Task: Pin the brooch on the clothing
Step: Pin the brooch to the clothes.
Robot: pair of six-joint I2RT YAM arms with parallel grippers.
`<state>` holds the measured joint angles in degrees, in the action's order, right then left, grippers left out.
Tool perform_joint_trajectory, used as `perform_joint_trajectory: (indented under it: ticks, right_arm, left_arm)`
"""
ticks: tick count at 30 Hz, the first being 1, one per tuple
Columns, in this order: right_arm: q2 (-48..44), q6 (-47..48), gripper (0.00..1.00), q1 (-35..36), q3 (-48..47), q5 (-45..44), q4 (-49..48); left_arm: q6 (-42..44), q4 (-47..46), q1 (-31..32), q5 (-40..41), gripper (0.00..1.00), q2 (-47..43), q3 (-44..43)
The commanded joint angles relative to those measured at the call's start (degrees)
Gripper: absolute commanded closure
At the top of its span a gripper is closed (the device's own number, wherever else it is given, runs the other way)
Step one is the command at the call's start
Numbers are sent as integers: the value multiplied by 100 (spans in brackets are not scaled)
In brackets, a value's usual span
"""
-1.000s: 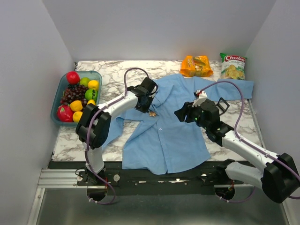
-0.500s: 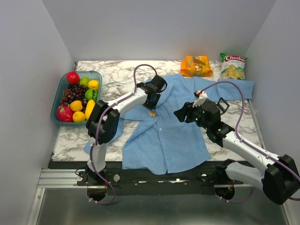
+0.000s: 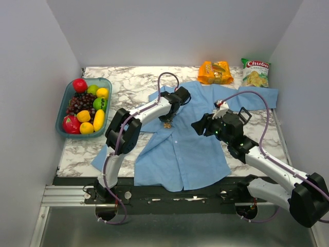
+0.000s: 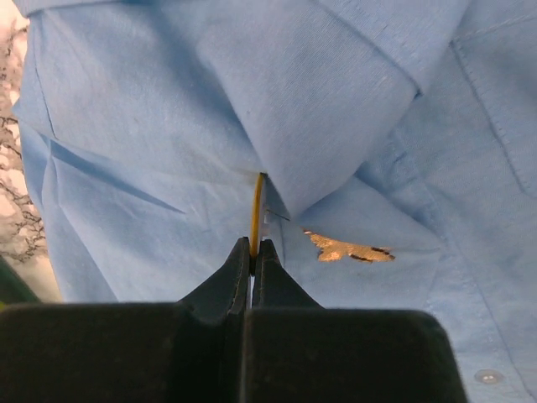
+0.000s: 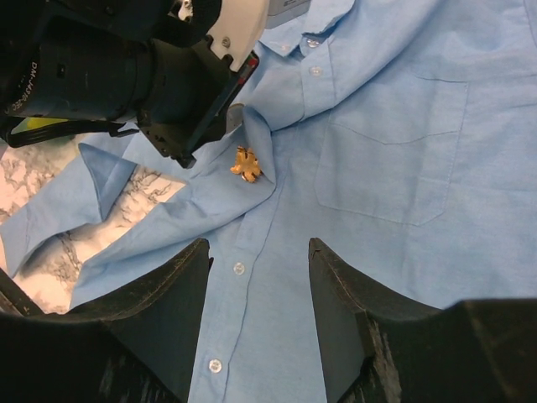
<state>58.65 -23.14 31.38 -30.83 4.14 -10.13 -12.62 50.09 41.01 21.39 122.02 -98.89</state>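
Here, brooch (image 4: 348, 248) flat, crosswise on shirt (image 4: 168, 126)

Left claw (image 4: 252, 246) pinched tight, right claw (image 5: 258, 252) agape.

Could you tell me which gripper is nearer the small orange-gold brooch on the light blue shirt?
Left. The left gripper is right beside the small orange-gold brooch; the right gripper hovers farther off above the light blue shirt.

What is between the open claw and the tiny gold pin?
Only bare blue cloth of the shirt lies between the right gripper and the brooch. The right wrist view shows it.
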Motion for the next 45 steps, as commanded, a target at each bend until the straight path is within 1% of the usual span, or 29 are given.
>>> perform_joint_trajectory:
  ticks: [1,9,16,22,30,34,41,45]
  right_arm:
    - [-143,-42,41,-17,103,60,-147]
    - [-310,-59,41,-18,235,17,-121]
    - [-284,-103,41,-17,279,43,-156]
    - [-276,-112,41,-17,288,43,-165]
    - [-170,-130,41,-17,279,87,-191]
    - [-126,-139,41,-17,271,122,-200]
    - [-100,-130,41,-17,244,96,-165]
    - [-38,-139,41,-17,227,96,-182]
  left_arm:
    - [32,317,135,383,100,322,-499]
    - [49,546,196,551,100,656,-781]
    - [49,283,416,445,100,498,-789]
    - [14,90,442,129,100,332,-913]
    - [-30,-394,434,-196,100,-248,-526]
    - [-56,-692,390,-398,100,-397,-377]
    - [-13,-1403,206,-1127,100,-732,177]
    - [-3,-1870,91,-1732,100,-969,598]
